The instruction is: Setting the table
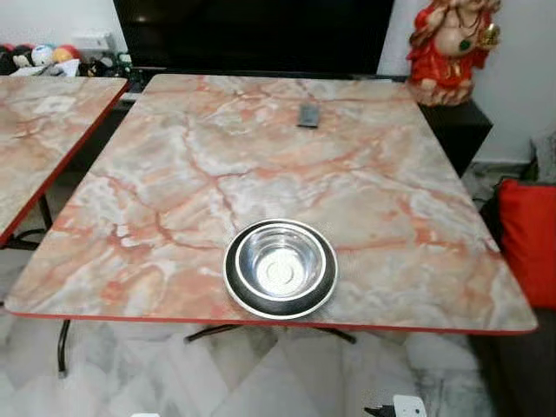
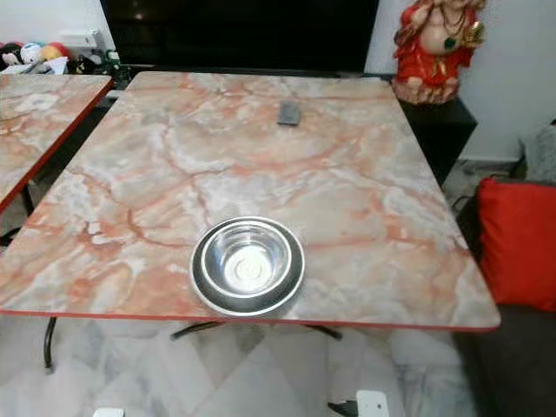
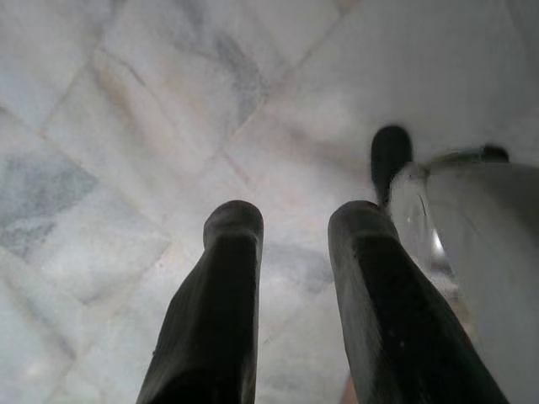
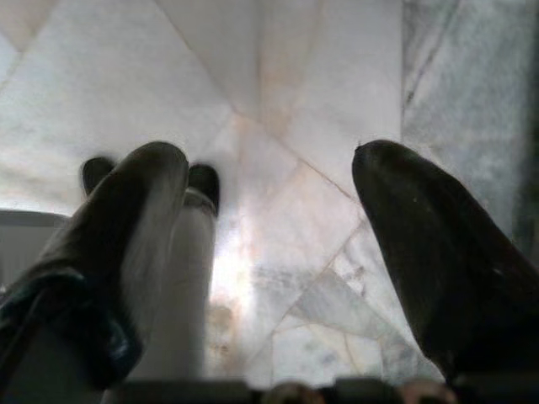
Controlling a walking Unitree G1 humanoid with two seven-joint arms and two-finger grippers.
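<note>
A shiny steel bowl [image 1: 281,265] sits inside a dark round plate [image 1: 323,293] on the marble-patterned table [image 1: 261,165], close to its near edge and slightly right of centre. A small dark remote-like object [image 1: 308,115] lies toward the table's far side. Both arms hang down beside me, pointing at the floor. My left gripper [image 3: 290,220] has its two black fingers a small gap apart with nothing between them. My right gripper [image 4: 269,172] is open wide over the tiles, holding nothing.
A second marble table [image 1: 39,130] stands to the left. A red figurine [image 1: 452,43] sits on a dark cabinet at the back right, and a red cushion [image 1: 530,239] lies on the right. A white part of my right arm shows below the table's near edge.
</note>
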